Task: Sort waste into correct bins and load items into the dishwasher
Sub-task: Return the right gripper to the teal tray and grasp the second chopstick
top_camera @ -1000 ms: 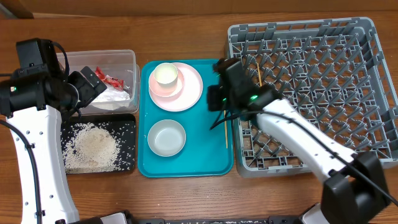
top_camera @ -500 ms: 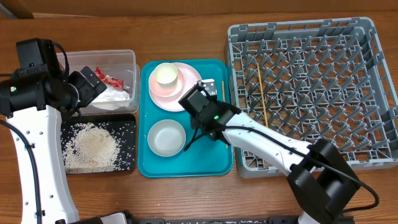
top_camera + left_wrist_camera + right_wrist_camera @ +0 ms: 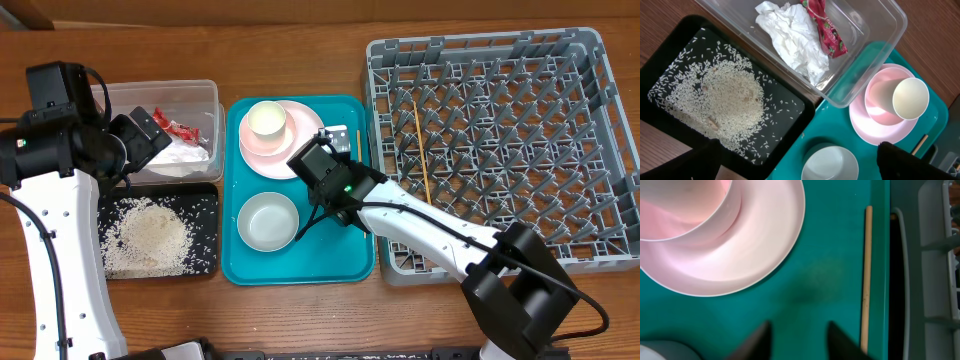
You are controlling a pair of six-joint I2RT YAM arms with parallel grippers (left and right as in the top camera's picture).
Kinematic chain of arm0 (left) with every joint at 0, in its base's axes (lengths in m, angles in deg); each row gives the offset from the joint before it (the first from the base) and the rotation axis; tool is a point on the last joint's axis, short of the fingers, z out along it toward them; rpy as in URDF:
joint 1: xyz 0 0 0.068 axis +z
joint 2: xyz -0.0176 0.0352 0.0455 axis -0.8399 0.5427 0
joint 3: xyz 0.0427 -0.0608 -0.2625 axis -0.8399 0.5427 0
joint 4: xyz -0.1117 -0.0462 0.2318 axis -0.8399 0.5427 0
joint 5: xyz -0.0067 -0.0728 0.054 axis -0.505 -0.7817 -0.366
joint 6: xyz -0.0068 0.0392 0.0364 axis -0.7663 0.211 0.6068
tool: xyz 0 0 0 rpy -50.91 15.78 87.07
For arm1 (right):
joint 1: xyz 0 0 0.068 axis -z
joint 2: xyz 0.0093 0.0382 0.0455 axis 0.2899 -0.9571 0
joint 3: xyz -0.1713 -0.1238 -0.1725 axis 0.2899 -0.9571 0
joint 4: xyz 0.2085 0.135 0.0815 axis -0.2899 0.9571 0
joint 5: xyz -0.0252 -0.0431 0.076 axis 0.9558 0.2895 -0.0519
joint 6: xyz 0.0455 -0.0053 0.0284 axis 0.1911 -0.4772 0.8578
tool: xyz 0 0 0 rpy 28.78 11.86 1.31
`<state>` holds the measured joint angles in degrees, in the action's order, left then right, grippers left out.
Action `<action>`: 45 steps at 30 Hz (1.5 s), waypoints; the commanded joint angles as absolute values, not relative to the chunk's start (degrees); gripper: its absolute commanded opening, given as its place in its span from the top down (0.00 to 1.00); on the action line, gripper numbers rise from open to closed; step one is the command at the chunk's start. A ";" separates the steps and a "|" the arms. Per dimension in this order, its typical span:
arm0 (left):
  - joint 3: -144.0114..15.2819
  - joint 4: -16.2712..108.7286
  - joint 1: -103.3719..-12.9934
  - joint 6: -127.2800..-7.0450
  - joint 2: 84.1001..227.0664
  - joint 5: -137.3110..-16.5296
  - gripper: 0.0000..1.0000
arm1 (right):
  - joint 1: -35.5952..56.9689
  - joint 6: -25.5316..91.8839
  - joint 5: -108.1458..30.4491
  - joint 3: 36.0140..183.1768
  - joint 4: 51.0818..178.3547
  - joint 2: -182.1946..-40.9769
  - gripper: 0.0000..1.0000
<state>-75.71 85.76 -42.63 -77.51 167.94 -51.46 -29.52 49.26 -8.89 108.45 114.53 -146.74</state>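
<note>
Though overhead hides the jaws, right wrist shows right gripper released, empty, beside chopstick.

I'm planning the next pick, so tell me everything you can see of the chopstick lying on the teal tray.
The chopstick is a thin, straight, pale wooden stick, plain and whole as far as it shows. It lies flat on the teal tray, running along the rim nearest the grey dish rack, clear of the pink plate. Its lower end leaves the wrist view. The right gripper hovers beside it, jaws apart around nothing, not gripping it.
</note>
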 commanded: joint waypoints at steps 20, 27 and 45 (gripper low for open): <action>-75.51 85.69 -42.52 -77.66 168.21 -51.68 0.00 | -27.16 49.55 -5.75 99.68 105.59 -148.43 0.75; -75.51 85.69 -42.52 -77.66 168.21 -51.70 0.00 | -26.87 49.55 -5.75 99.68 105.40 -151.03 0.70; -75.51 85.69 -42.52 -77.66 168.21 -51.68 0.00 | -25.56 49.55 -5.31 102.74 108.63 -153.28 0.59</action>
